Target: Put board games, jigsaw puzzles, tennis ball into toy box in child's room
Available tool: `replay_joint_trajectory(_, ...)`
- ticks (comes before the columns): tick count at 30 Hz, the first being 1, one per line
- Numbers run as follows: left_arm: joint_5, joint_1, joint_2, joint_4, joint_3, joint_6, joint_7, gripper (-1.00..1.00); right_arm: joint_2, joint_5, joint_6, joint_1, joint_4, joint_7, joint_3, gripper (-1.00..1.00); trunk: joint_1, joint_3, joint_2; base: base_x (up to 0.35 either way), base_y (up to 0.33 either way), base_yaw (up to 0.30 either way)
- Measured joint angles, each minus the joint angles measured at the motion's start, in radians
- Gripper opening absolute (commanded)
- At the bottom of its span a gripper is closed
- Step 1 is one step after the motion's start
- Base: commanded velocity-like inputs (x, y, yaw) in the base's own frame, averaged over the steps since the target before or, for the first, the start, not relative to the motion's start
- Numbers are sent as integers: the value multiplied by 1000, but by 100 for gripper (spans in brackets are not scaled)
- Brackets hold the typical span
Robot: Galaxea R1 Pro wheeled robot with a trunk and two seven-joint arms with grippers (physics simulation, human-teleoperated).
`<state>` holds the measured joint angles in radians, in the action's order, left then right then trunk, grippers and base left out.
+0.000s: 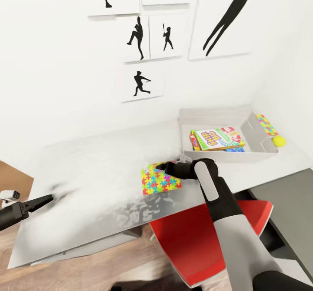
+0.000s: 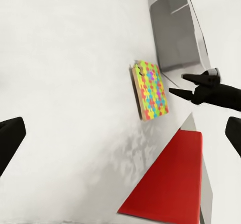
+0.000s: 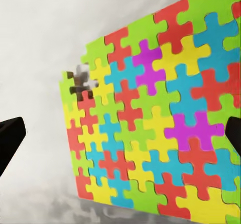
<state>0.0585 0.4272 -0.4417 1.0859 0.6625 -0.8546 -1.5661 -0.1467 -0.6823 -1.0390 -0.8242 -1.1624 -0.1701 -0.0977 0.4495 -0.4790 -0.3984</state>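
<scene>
One jigsaw puzzle (image 1: 158, 181) (image 2: 152, 90) (image 3: 155, 113) lies flat on the table (image 1: 95, 169), just left of the toy box (image 1: 226, 156) (image 2: 175, 38). My right gripper (image 1: 160, 166) (image 2: 176, 83) hovers open over the puzzle's far edge, its fingers (image 3: 10, 138) spread wide and holding nothing. A SKIP-BO board game (image 1: 217, 138) lies in the toy box on top of other game boxes. The second jigsaw puzzle (image 1: 266, 125) and the tennis ball (image 1: 279, 141) sit on the table just beyond the box's right side. My left gripper (image 1: 43, 201) is open and empty over the table's left part.
A red chair (image 1: 195, 239) (image 2: 170, 184) stands tucked under the table's front edge below my right arm. A lower dark grey cabinet top (image 1: 287, 195) adjoins the table at the right. Black silhouette prints (image 1: 139, 36) hang on the white wall behind.
</scene>
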Motion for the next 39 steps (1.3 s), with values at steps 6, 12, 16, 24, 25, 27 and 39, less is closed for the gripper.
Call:
replay_joint_trajectory(6, 0, 0, 0, 0, 0, 0, 0, 100, 1, 1, -2, 0, 0, -16, -2, 100, 0, 0, 0, -1, -151, 196)
replay_joint_trajectory(12, 0, 0, 0, 0, 0, 0, 0, 100, 2, 2, -4, 0, -1, -41, -3, 100, 0, -1, 0, 0, -140, 38)
replay_joint_trajectory(16, 0, 0, 0, 0, 0, 0, 0, 100, 3, 2, -4, 0, -1, -44, -3, 100, 0, -1, 0, 0, -21, 5)
replay_joint_trajectory(24, 0, 0, 0, 0, 0, 0, 0, 100, 4, 2, -4, 0, -1, -45, -3, 100, 0, -1, 0, 0, -5, 1)
replay_joint_trajectory(25, 0, 0, 0, 0, 0, 0, 0, 100, 4, 2, -4, 0, -1, -45, -3, 100, 0, -1, 0, 0, 0, 0)
replay_joint_trajectory(27, 0, 0, 0, 0, 0, 0, 0, 100, 4, 3, -4, 0, -1, -45, -3, 100, 0, -1, 0, 0, 0, 0)
replay_joint_trajectory(39, 0, -1, -1, 0, 1, -1, 0, 100, 9, 4, -4, 0, -1, -86, -3, 100, 0, 0, 0, 0, 0, 26)
